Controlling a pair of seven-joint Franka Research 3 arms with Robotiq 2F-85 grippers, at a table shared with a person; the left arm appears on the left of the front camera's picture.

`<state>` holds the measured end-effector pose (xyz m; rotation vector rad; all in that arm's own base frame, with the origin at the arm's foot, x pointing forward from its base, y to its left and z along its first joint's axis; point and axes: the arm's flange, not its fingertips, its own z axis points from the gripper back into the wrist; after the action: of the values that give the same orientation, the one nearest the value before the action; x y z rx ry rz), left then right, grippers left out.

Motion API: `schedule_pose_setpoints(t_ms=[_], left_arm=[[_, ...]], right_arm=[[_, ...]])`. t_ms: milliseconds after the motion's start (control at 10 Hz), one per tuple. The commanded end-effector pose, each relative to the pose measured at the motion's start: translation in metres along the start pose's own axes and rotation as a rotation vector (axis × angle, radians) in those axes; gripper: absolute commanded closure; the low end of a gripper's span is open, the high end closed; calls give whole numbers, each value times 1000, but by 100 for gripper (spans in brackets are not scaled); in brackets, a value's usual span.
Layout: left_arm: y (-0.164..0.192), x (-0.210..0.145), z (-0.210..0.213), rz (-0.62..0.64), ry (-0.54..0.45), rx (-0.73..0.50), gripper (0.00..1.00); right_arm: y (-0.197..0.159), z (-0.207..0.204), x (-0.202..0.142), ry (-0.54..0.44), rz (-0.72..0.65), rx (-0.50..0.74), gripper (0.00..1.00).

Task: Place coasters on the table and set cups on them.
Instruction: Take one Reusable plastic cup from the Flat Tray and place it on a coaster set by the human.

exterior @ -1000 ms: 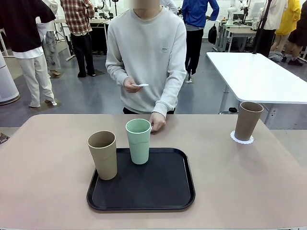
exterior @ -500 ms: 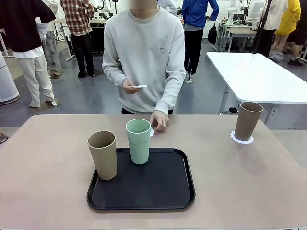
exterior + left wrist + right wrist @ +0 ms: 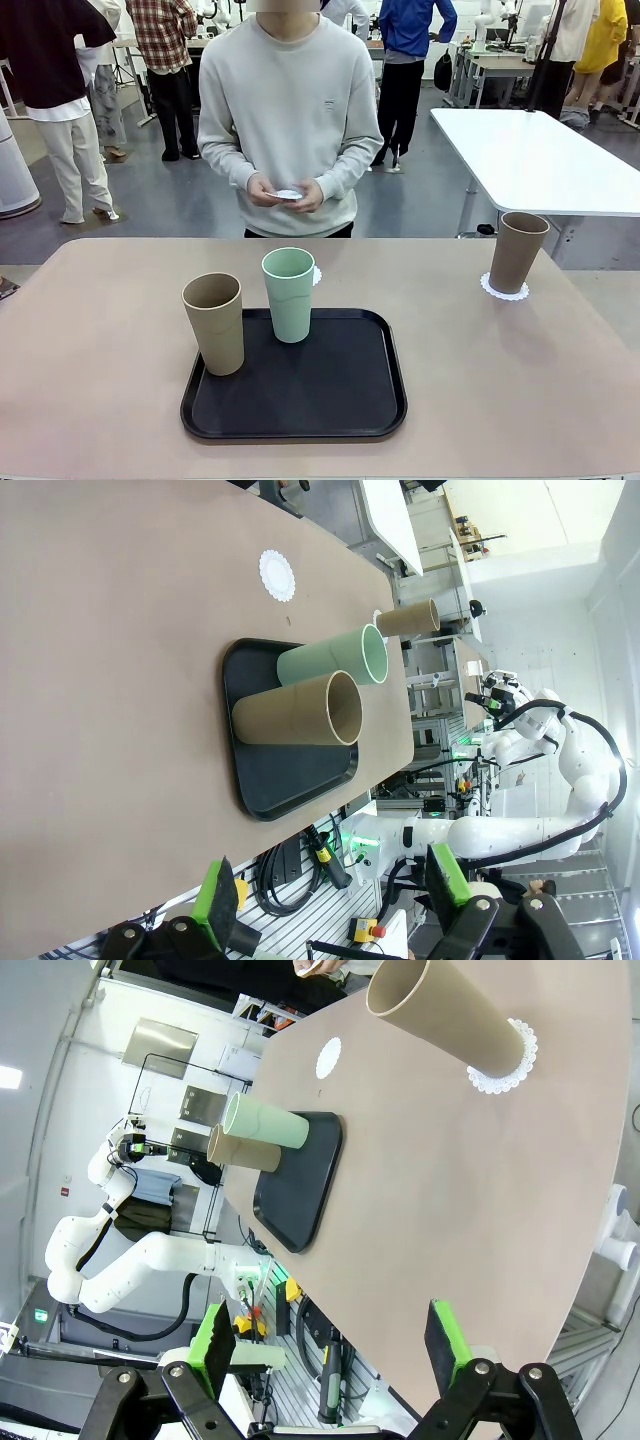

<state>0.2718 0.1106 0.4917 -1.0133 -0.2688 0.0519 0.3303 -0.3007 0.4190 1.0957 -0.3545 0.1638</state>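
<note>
Table top (image 3: 120, 680), mint cup (image 3: 330, 660) well beyond left claw (image 3: 330, 885)

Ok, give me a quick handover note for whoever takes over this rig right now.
Left gripper open, empty. Right gripper open, empty. The person's hands hold the third coaster at waist height.
Done: one tan cup stands on the first coaster at the table's right; the second coaster lies bare beyond the tray.
Left: lay the third coaster, then move the mint cup and the other tan cup, both on the tray, onto coasters.
</note>
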Motion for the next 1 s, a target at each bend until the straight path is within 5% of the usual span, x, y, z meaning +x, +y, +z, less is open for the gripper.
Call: schedule_pose_setpoints(t_ms=[0, 900], left_arm=[[0, 0, 0, -12, 1, -13, 0], [0, 0, 0, -12, 1, -13, 0]], right_arm=[[-1, 0, 0, -2, -1, -3, 0], [-1, 0, 0, -2, -1, -3, 0]])
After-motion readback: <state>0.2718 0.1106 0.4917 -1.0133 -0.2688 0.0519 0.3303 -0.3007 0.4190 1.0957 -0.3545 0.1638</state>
